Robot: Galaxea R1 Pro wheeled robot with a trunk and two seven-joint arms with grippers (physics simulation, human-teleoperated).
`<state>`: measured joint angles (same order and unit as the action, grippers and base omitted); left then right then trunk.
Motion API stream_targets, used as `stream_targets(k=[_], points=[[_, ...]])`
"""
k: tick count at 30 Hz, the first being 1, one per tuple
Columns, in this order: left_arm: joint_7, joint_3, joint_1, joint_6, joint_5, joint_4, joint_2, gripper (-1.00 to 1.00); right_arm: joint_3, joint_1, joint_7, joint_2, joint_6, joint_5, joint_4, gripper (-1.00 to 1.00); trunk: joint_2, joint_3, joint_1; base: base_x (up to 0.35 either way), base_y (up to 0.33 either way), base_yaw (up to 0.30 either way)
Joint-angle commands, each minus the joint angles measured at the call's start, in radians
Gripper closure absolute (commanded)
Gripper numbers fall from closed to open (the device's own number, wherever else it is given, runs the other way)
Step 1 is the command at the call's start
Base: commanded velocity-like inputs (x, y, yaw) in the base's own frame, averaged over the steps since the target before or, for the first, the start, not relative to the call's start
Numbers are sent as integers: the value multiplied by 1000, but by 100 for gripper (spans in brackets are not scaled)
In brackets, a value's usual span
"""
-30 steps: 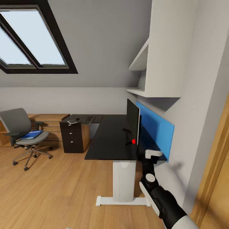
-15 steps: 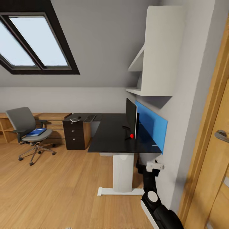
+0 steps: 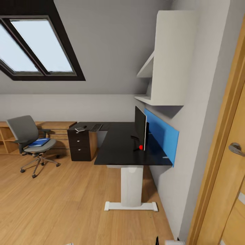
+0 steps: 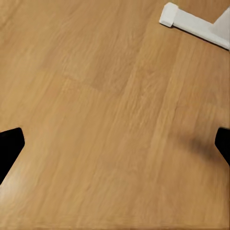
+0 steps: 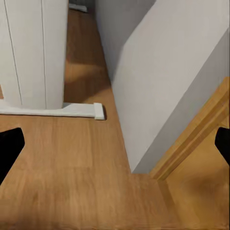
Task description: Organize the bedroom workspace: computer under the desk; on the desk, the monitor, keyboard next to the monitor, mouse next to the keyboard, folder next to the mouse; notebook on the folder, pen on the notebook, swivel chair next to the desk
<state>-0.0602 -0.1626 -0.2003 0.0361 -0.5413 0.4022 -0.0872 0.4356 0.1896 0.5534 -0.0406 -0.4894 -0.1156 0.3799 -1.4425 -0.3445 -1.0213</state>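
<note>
The monitor [image 3: 141, 128] stands on the desk [image 3: 119, 146], with the keyboard [image 3: 96, 127] at the desk's far end. The folder [image 3: 38, 142] still lies on the swivel chair [image 3: 29, 141], well apart from the desk. Both claws hang spread wide, holding nothing

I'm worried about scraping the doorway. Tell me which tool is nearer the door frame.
Right. The right tool hangs over the floor close beside the door frame at the wall corner. The left tool hangs over floor by the desk foot, likely farther off.
</note>
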Motion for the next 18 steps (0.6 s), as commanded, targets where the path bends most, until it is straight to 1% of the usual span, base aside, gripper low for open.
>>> stream_targets(k=[1,2,3,4,5,7,10,18], points=[[-7,-8,-1,4,-8,-3,1,-100,9,1,3,1,-19,-10,-20,-100,7,1,4,0,0,0],[-8,-7,-1,4,-8,-8,5,-100,8,1,-4,3,-39,-10,-48,-100,14,3,8,0,0,0],[-7,-6,-1,4,-7,-15,12,-100,7,2,-85,7,-65,-9,-91,-100,21,5,12,0,0,0],[-7,-6,-1,4,-7,-16,12,-100,6,2,-116,8,-66,-9,-96,-100,28,7,15,0,0,0],[-6,-6,-1,2,-6,-17,13,-100,6,2,-187,8,-68,-10,-105,-100,35,8,19,0,0,0],[-1,-6,-1,1,-5,-17,14,-100,6,2,-205,6,-69,-11,-107,-100,49,11,27,0,0,0],[1,-6,-1,1,-5,-17,14,-100,6,2,-213,4,-69,-11,-108,-100,70,16,38,0,0,0],[3,-6,-1,2,-6,-17,14,-100,6,2,-218,2,-69,-12,-108,-100,126,28,69,0,0,35]])
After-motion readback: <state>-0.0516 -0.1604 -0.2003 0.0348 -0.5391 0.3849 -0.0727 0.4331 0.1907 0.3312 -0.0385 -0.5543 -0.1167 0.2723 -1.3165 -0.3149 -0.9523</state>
